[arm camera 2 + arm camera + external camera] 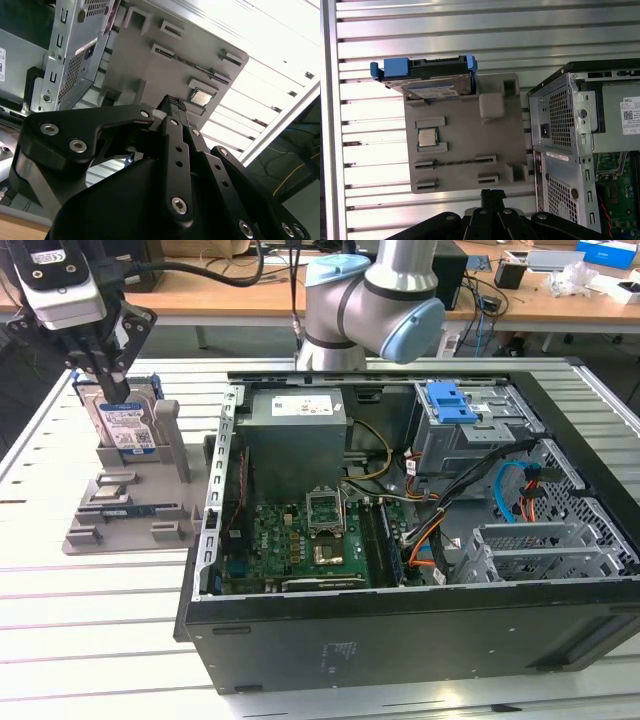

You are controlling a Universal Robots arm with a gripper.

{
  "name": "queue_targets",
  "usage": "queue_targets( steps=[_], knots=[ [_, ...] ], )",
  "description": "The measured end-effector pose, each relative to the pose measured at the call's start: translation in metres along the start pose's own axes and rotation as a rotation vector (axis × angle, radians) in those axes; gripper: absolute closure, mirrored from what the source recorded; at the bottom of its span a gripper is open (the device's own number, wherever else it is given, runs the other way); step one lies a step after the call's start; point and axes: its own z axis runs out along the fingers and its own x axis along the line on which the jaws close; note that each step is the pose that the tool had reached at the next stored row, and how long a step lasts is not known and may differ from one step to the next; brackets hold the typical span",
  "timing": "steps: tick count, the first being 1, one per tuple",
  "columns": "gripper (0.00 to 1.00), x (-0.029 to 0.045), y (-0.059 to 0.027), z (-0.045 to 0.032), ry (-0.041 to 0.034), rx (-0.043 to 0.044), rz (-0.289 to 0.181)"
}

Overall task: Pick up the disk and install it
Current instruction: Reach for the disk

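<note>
In the exterior view the disk (125, 420) stood on edge in a slot of a grey holder (130, 515) on the slatted metal table (100, 610), at the exterior view's left, just beside the open computer case (400, 640). The gripper (108, 380) hung over the disk's upper edge, its fingers drawn together into one narrow point with nothing between them. Whether the tips touched the disk could not be told here. Inside the case sat a grey cage with a blue latch (450, 405). A cluttered desk (520, 295) ran behind the table.

In the second wrist view the gripper (172, 104) again looked closed and empty. Beyond it lay the holder (150, 65), with a small chip (200, 97) seated in one recess, and the case wall (70, 60).

In the first wrist view the disk (432, 85) leaned in its slot at one end of the holder (465, 145), its blue side rails (395, 67) standing proud, apart from the closed gripper (492, 196).

By its look the disk would be stiff and fairly weighty for its size, with smooth metal faces that could slip and insides that would not forgive a knock. The likeliest hold seemed to be across the two flat faces at the free upper edge, between the rails, since the plastic might flex. The ribbed table offered firm footing, though the case stood close on one side.
</note>
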Motion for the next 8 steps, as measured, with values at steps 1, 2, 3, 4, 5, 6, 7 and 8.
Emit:
queue_targets(
  steps=[1,2,3,4,5,6,7,8],
  knots=[
    [0.89,0.0009,-0.0001,0.0000,0.0000,0.0001,0.000],
    [0.89,0.0022,-0.0002,0.0000,0.0000,0.0000,0.000],
    [0.89,0.0030,-0.0003,0.0001,0.0000,0.0000,0.000],
    [0.89,0.0042,-0.0003,0.0001,0.0000,0.0001,0.000],
    [0.89,0.0051,-0.0004,0.0001,0.0000,0.0000,0.000],
    [0.89,0.0062,-0.0004,0.0002,0.0000,0.0000,0.000],
    [0.89,0.0075,-0.0005,0.0003,0.0000,0.0000,0.000],
    [0.89,0.0086,-0.0003,0.0003,0.0000,0.0001,0.000]
  ],
)
